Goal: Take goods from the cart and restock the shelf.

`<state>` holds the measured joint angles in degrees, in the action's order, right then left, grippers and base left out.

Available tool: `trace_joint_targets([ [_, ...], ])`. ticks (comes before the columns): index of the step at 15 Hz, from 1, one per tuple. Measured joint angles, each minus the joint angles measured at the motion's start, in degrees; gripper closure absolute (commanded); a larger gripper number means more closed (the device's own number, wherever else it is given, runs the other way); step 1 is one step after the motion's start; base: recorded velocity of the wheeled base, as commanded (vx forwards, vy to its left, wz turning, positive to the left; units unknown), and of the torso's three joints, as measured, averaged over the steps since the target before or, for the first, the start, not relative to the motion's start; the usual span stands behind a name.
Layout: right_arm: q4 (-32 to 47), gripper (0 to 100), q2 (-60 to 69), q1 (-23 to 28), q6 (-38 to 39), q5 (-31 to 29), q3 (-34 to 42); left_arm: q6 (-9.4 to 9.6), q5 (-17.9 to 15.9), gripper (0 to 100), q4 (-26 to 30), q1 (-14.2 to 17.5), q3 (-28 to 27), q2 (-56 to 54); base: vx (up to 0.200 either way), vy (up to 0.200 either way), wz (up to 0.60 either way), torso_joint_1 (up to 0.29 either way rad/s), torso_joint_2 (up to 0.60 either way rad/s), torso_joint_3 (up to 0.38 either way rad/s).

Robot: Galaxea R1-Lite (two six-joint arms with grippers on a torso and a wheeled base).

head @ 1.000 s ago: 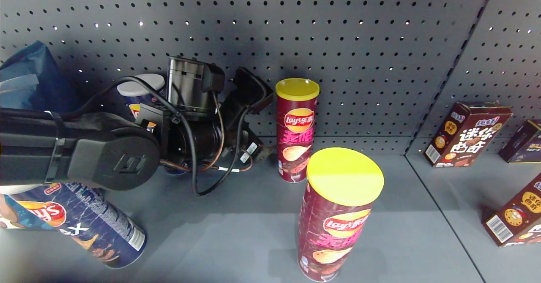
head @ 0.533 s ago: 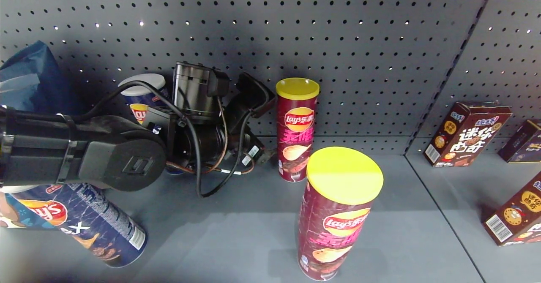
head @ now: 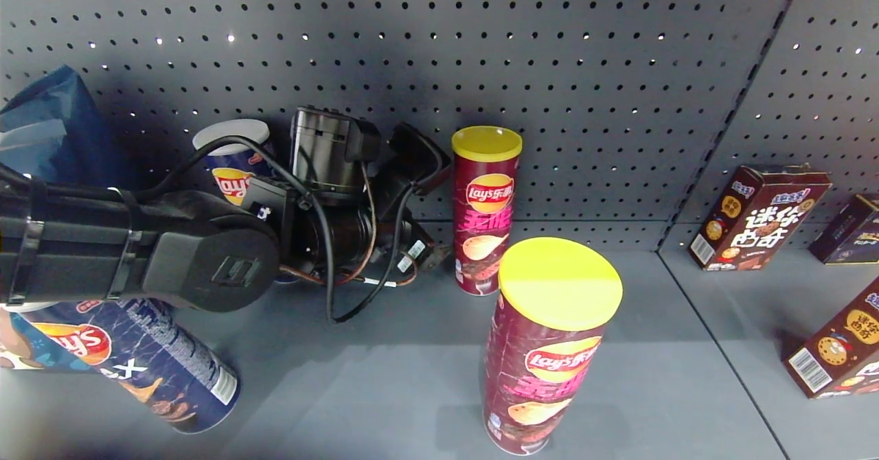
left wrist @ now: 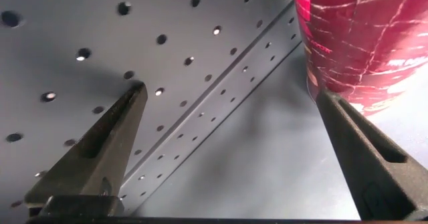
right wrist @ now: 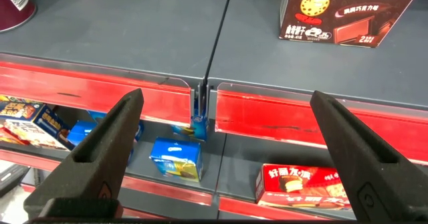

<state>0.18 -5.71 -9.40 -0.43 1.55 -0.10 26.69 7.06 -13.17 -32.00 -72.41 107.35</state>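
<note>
Rear can (head: 484,213): maroon body, yellow lid.
Front can (head: 542,357): maroon, yellow lid.
Lying can (head: 158,367): navy, pale marbled veins.
Back can (head: 233,154): blue, white lid.
Pegboard (head: 584,69): grey, rows of holes.
Boxes (head: 759,216): dark brown.
Shelf edge strips (right wrist: 281,114): red.

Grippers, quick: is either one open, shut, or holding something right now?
Left gripper: open, holding nothing, beside the red chips can.
Right gripper: open, holding nothing.

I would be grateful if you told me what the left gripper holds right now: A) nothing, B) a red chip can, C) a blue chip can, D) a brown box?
A: the left gripper has its fingers wide apart with only the shelf floor between them, and the red can stands beside it, ungripped.
</note>
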Motion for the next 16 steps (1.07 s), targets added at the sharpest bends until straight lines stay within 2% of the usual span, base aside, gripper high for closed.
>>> trace_joint_targets([
  [12,0.0,0,0.0,0.0,0.0,0.0,0.0,0.02,-0.1,0,0.1,-1.1,-1.2,1.4,0.0,0.0,0.0,0.0,0.0,0.0],
  [16,0.0,0,0.0,0.0,0.0,0.0,0.0,0.02,-0.1,0,2.2,-1.5,-2.5,1.8,0.0,0.0,0.0,0.0,0.0,0.0],
])
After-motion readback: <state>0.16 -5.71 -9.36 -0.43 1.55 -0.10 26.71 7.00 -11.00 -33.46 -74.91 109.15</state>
